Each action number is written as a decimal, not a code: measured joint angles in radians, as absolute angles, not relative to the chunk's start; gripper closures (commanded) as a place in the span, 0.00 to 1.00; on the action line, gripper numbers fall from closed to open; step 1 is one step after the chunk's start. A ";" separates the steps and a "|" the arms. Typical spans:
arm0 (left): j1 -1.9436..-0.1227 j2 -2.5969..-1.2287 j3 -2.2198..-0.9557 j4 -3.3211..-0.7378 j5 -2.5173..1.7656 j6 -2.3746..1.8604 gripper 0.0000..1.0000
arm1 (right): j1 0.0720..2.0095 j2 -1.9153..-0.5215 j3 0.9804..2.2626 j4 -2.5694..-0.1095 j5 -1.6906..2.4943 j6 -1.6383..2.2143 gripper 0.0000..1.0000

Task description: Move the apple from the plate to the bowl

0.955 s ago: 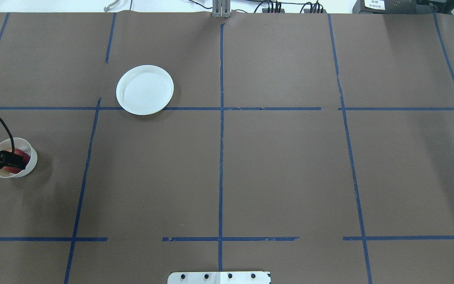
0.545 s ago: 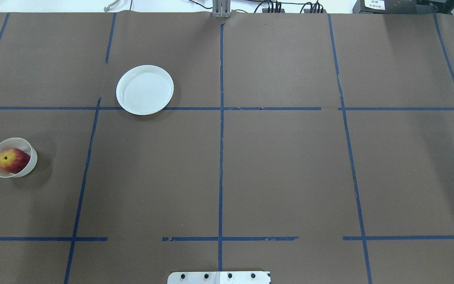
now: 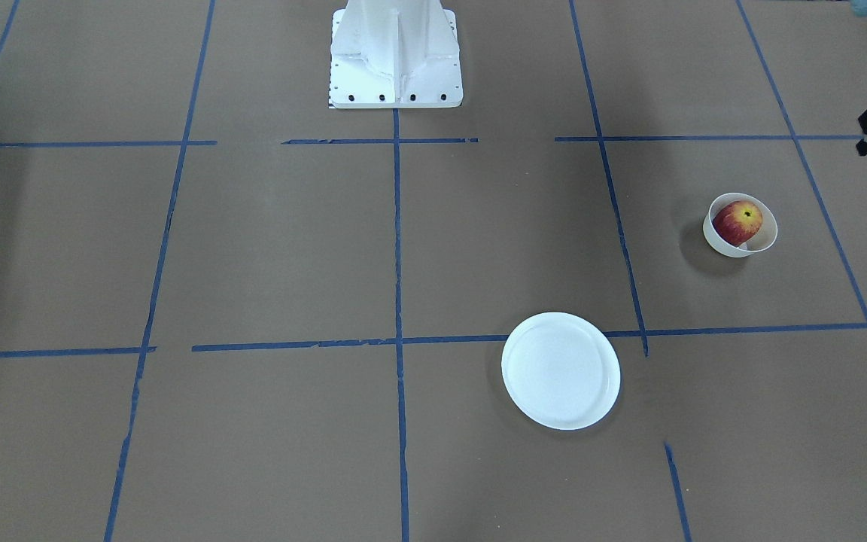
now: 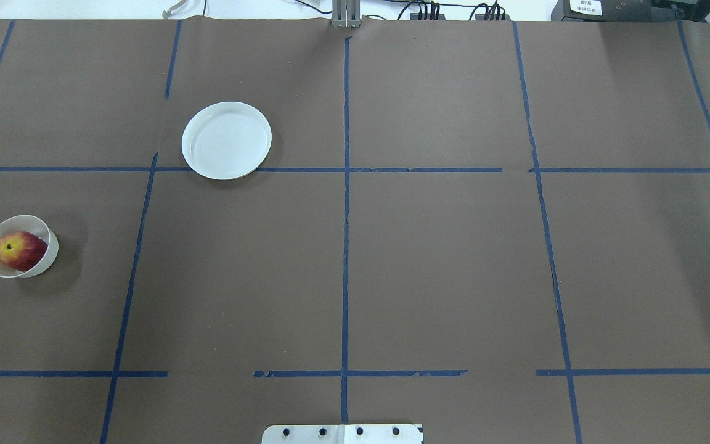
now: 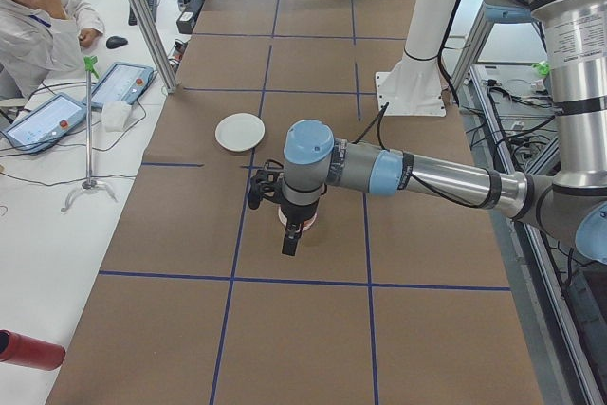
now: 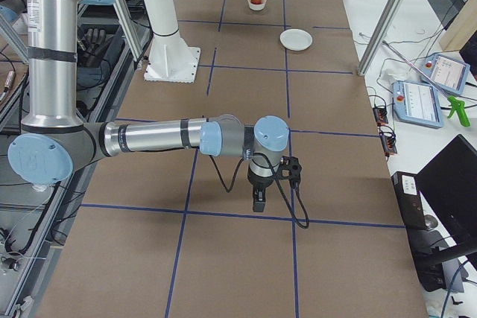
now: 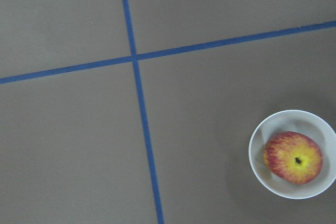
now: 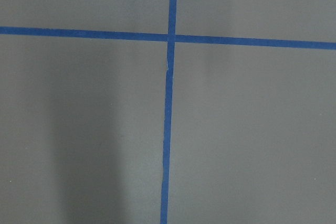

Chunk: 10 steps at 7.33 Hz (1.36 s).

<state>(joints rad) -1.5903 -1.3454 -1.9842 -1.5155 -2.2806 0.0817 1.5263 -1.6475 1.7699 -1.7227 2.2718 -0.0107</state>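
The apple [image 4: 20,251] sits inside the bowl [image 4: 51,245], stem dimple up and crowded toward one wall. The plate [image 4: 227,140] lies bare, well apart from it on the desk [image 4: 441,259]. Judged from this layout, the transfer is done, so the remaining hazards come from the arms leaving the area.

The left end effector [image 5: 291,244] hangs pointing down high above the desk and well away from the bowl, partly covering it in the left side view. Its wrist camera shows the bowl off in a lower corner, not underneath. Only a dark sliver of it reaches the front-facing view, and I cannot tell whether its fingers are apart or together.

The main risk is a low sideways sweep of this arm. The bowl is small, light-looking and barely wider than the fruit, so a clip on its thin rim could tip it and roll the apple out. The off-centre apple makes a tip toward that side likelier. Staying high while travelling would avoid this.

The right end effector [image 6: 258,200] hovers far from both dishes — it shows only in the right side view, so I cannot tell whether it is open or closed. It looks like no threat where it is.
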 measured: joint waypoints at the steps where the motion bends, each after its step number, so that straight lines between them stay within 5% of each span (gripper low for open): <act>1: -1.617 -1.353 -1.975 -1.470 -2.286 0.125 0.00 | 1.526 -1.648 1.770 -1.723 2.272 -0.011 0.00; 10: -1.657 -1.208 -2.160 -1.440 -2.303 0.144 0.00 | 1.526 -1.647 1.770 -1.723 2.272 -0.011 0.00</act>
